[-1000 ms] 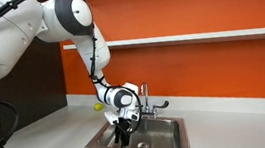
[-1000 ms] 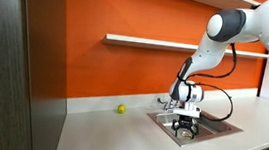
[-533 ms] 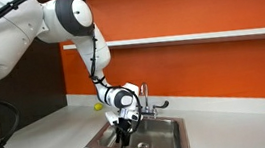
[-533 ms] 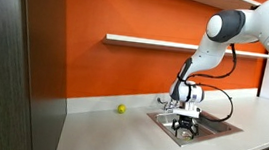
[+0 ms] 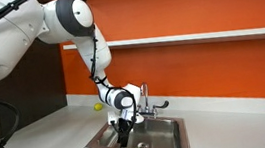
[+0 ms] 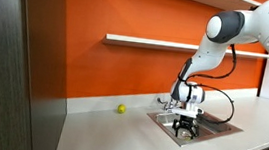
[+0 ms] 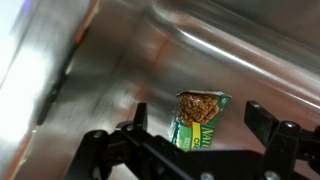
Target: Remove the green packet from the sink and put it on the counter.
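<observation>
Between the released fingers [image 7: 138,116] of the gripper [image 7: 196,128], the wrist view shows the green packet [image 7: 200,122] lying flat on the steel floor of the sink [image 7: 100,60]. The fingers stand spread wider than the packet and, as far as can be seen, touch neither side of it; they hold nothing. The packet looks like a thin, light, crinkly wrapper, probably slippery against the steel and apt to buckle. Pinching across its narrow width near the middle seems the soundest hold.

In an exterior view, the gripper [image 5: 126,138] hangs low inside the sink [image 5: 165,139], just beside the faucet [image 5: 146,105], and partly hides the packet; the counter [image 5: 50,144] surrounds the basin.

In an exterior view from elsewhere, the gripper [image 6: 183,129] again sits within the sink [image 6: 215,124]. The packet is too small to make out there. A yellow-green ball [image 6: 121,109] rests on the counter [image 6: 108,133], well apart.
</observation>
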`<state>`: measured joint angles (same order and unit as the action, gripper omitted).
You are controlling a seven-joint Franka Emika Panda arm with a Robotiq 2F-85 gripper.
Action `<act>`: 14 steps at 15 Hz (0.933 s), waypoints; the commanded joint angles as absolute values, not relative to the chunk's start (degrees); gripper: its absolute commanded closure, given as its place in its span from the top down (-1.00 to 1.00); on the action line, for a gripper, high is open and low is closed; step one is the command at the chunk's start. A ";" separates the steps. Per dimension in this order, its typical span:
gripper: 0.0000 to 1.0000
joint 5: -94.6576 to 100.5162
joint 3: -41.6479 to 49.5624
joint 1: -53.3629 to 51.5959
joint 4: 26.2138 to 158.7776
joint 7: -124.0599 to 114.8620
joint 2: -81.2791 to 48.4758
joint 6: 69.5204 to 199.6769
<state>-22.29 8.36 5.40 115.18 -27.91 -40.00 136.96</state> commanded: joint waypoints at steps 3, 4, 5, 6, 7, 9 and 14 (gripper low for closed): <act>1.00 -24.37 9.31 5.58 114.54 -33.52 -40.90 137.78; 1.00 -24.40 9.60 5.54 114.44 -34.52 -41.10 137.89; 1.00 -24.49 9.71 5.70 114.40 -35.00 -41.20 138.09; 1.00 -24.43 9.88 5.76 114.33 -35.60 -41.32 138.26; 1.00 -24.40 10.00 5.87 114.20 -36.01 -41.37 138.39; 1.00 -24.11 10.34 5.78 114.00 -37.01 -41.48 138.59; 1.00 -23.93 10.30 5.83 113.37 -38.26 -41.89 138.67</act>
<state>-23.58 10.57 5.40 114.72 -36.49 -41.06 138.45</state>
